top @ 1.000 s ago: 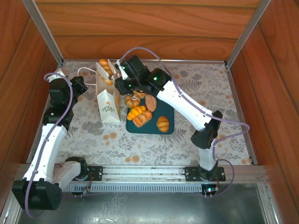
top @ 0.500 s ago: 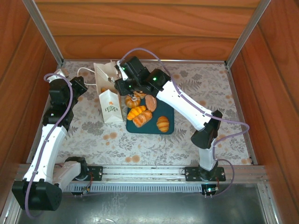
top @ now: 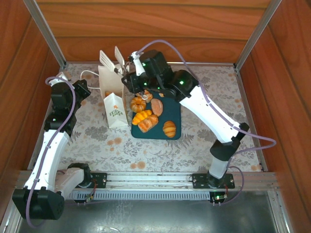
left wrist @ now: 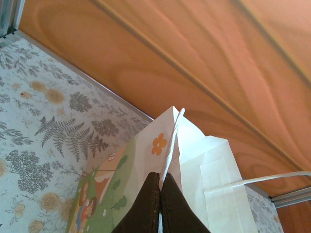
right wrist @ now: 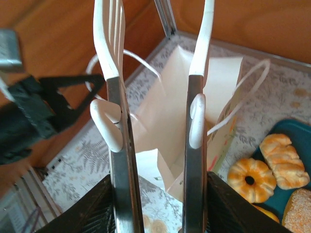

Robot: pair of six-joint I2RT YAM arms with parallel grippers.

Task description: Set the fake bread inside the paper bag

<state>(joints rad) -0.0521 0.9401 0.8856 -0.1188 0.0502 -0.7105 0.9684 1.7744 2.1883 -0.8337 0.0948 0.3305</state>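
Observation:
The white paper bag point(top: 112, 104) stands upright left of the dark teal tray point(top: 173, 115), its mouth open point(right wrist: 165, 121). My left gripper point(left wrist: 160, 182) is shut on one of the bag's cord handles. My right gripper point(top: 128, 78) hovers above the bag mouth. It holds white tongs, open and with nothing between them. Several pieces of fake bread lie on the tray: a ring bun point(top: 138, 104) point(right wrist: 249, 179), a croissant point(top: 142, 116), an oval roll point(top: 169, 128) and a twisted pastry point(right wrist: 282, 155).
Wooden walls point(top: 146, 29) close in the back and both sides, with metal corner posts point(top: 46, 34). The bag's other cord handle point(right wrist: 243, 94) loops toward the tray. Bare flowered tablecloth point(top: 214, 97) lies right of the tray and in front of it.
A second ago a pastry was held between the tongs over the bag; it then went out of sight at the bag. The right gripper has since risen and pulled back with nothing between the tongs.

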